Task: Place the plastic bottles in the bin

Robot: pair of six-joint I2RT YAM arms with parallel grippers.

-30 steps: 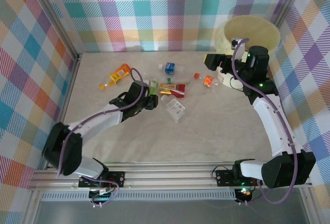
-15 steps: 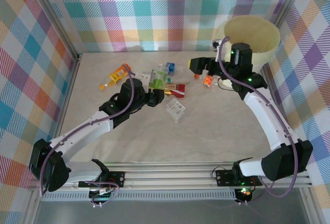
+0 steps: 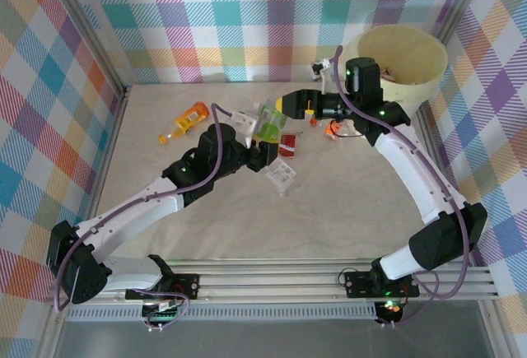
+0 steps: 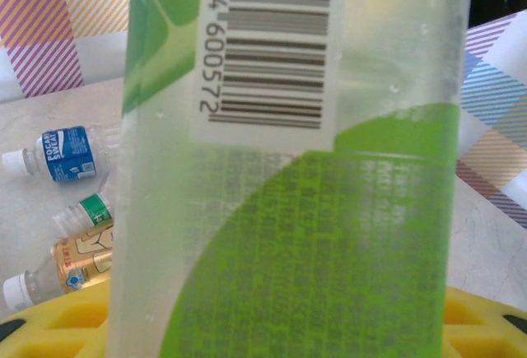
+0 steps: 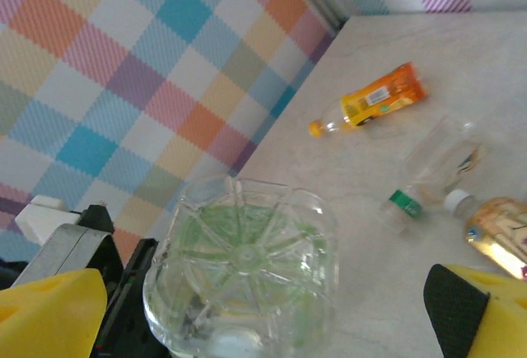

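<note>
Beige tabletop (image 3: 346,193) | left gripper (image 3: 264,147) clamps clear green-labelled bottle (image 4: 288,210) | right gripper (image 3: 285,104) wide open, empty

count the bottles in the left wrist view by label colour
green-label bottle: 1
blue-label bottle: 1
green-band bottle: 1
gold-label bottle: 1
total: 4
</note>
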